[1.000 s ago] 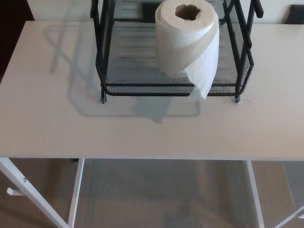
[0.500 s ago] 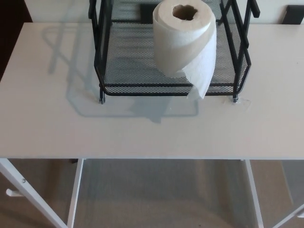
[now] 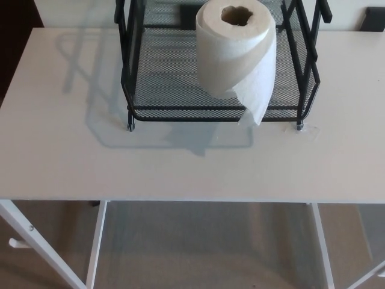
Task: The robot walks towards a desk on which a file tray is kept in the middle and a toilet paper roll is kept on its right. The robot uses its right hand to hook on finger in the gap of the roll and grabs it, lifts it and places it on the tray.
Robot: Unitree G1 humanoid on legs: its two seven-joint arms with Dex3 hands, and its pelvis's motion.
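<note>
Head view shows you neither left hand nor right hand, so whether the fingers are apart or together can't be told. The toilet paper roll stands upright in the mesh file tray, toward its right front. It is white, with its core hole facing up and a loose sheet hanging over the front rim. Expect it to be light, soft and crushable, so hook the core rather than squeeze.

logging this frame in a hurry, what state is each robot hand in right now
Left robot hand: not in view, state cannot be told.
Right robot hand: not in view; the toilet paper roll stands in the file tray, unheld.
</note>
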